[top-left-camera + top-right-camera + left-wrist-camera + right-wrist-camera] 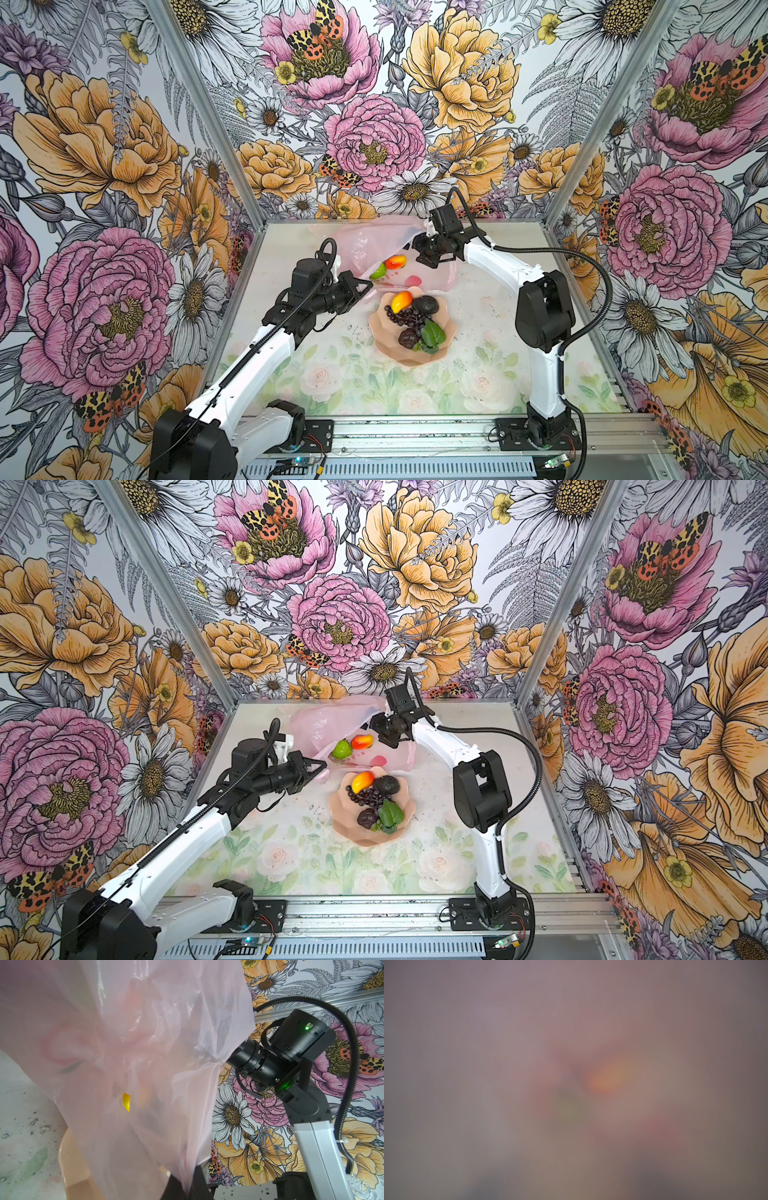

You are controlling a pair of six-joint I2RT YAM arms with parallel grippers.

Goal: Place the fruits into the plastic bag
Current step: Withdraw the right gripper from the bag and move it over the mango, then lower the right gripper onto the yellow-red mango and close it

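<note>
Thin, crinkly, translucent pink plastic bag: the left gripper pinches its near rim, and its film drapes over the right gripper, whose fingers are spread wide. Between them, inside the bag, lie a bumpy green fruit and a glossy mango. Just beside the left fingertips, the rigid faceted peach bowl holds a second mango, a dark avocado and purple grapes.

A peach faceted bowl sits on a rose-printed tabletop between floral walls.

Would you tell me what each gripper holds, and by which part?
The left gripper is shut on the plastic bag, pinching its near rim. The right gripper stands open at the bag's mouth, holding nothing.
</note>
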